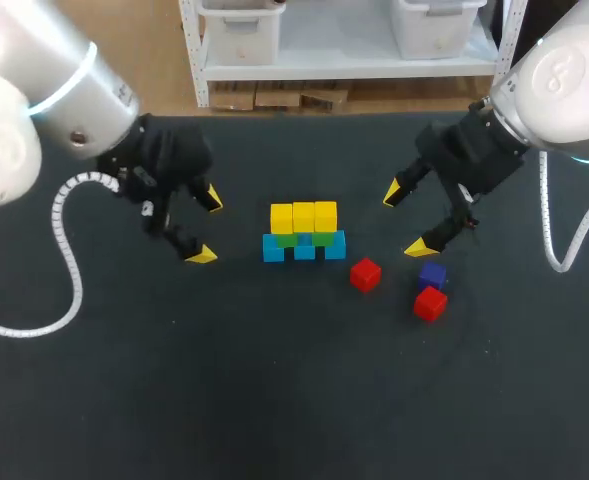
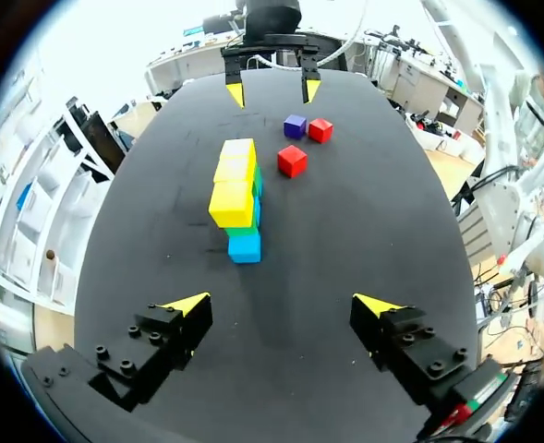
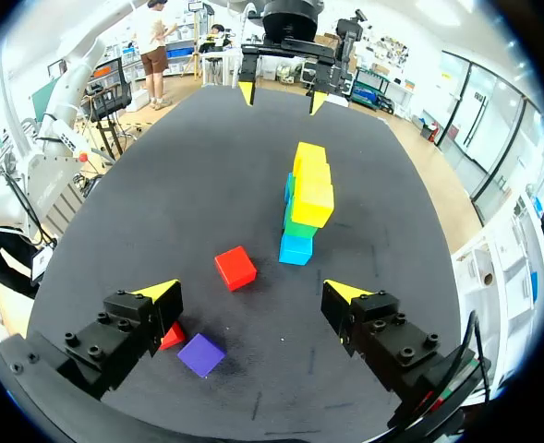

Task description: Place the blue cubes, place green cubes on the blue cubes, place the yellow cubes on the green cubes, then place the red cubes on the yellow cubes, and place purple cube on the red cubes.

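The table [image 1: 274, 400] has a dark, matte, finely grained top. At its middle stands a stack [image 1: 304, 240] of plain, smooth, sharp-edged cubes, each a single solid colour. Three blue cubes [image 1: 273, 249] make the bottom row, two green cubes [image 1: 287, 240] sit on them, and three yellow cubes [image 1: 304, 216] lie side by side on top.

A loose red cube [image 1: 365, 274] rests on the table at 4 o'clock from the stack, near it but apart. Farther out on the same line lies the purple cube [image 1: 433, 275], with a second red cube [image 1: 430, 302] just beside it at its 6 o'clock.

The left gripper [image 1: 206, 226] hangs at 9 o'clock from the stack, its fingers spread wide and holding nothing. The right gripper [image 1: 406, 219] hangs at 3 o'clock from the stack, at 12 o'clock from the purple cube, likewise spread wide with nothing in it.

Both grippers have black, blocky fingers studded with screw heads and ending in bright yellow wedge tips. The arms wear glossy white shells, and a ribbed white hose [image 1: 62, 235] loops from the left one.
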Controlling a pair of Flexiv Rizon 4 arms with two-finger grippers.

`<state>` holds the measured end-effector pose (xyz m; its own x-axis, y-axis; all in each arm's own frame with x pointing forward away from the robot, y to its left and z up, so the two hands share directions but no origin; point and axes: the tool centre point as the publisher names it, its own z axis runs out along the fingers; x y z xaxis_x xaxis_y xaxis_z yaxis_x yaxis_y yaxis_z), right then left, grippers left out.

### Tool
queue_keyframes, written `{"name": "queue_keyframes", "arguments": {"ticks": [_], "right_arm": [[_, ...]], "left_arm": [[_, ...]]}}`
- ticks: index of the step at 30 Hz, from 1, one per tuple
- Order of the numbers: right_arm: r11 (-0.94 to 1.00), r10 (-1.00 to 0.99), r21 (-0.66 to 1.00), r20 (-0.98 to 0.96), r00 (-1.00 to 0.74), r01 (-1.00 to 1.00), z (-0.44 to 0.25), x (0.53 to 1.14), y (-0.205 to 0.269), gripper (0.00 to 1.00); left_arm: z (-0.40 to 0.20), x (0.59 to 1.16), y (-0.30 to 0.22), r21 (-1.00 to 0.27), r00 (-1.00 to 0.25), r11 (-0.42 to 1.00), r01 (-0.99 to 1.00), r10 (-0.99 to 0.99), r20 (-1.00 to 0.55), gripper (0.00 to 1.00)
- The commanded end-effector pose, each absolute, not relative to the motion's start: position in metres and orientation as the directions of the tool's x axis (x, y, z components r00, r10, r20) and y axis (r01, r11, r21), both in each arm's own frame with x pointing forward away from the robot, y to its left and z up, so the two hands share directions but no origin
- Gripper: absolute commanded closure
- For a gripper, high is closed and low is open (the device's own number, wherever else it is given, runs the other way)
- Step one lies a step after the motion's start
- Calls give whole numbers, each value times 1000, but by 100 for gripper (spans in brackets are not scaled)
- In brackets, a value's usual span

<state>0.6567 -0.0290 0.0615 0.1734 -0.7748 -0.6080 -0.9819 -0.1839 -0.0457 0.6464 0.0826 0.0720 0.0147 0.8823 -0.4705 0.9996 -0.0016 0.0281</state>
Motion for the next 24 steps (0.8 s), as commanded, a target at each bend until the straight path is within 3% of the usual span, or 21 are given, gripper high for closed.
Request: {"name": "queue_keyframes", "arguments": {"ticks": [1,24], "right_arm": [[-185,-773,-46,-610,174,-982,61,657,-29,0],[-208,-770,-58,-606,200,-976,55,656,-26,0]], "left_arm": [[73,639,106,68,28,7,998,859,-510,0],[77,635,126,70,24,29,997,759,-651,0]]}}
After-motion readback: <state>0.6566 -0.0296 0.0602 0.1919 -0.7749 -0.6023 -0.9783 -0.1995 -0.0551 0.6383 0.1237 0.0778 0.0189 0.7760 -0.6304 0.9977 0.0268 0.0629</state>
